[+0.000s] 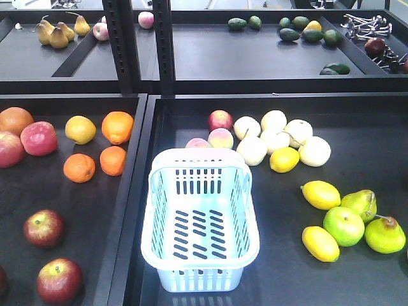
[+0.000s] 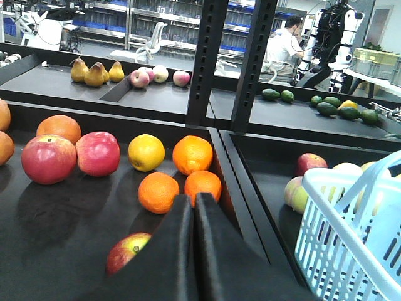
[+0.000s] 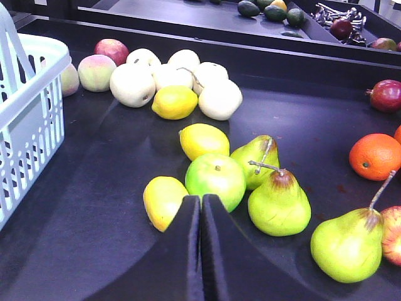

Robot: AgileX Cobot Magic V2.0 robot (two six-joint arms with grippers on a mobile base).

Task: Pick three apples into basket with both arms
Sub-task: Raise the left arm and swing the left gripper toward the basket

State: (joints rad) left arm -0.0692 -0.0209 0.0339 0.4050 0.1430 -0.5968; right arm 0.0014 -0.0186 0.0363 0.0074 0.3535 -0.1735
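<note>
basket (image 1: 201, 280): pale blue-white, slotted walls, empty, upright in right tray (image 1: 287, 268). dark red apples (image 1: 43, 227), yellow-green at the stem, lie in left tray (image 1: 95, 210), apart from it. left end effector (image 2: 192, 202) and right end effector (image 3: 201, 202): both closed, gripping nothing.

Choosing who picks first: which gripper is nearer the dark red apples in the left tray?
Left. The left gripper sits right beside one dark red apple; the right gripper is beyond the basket, by the green apple.
</note>
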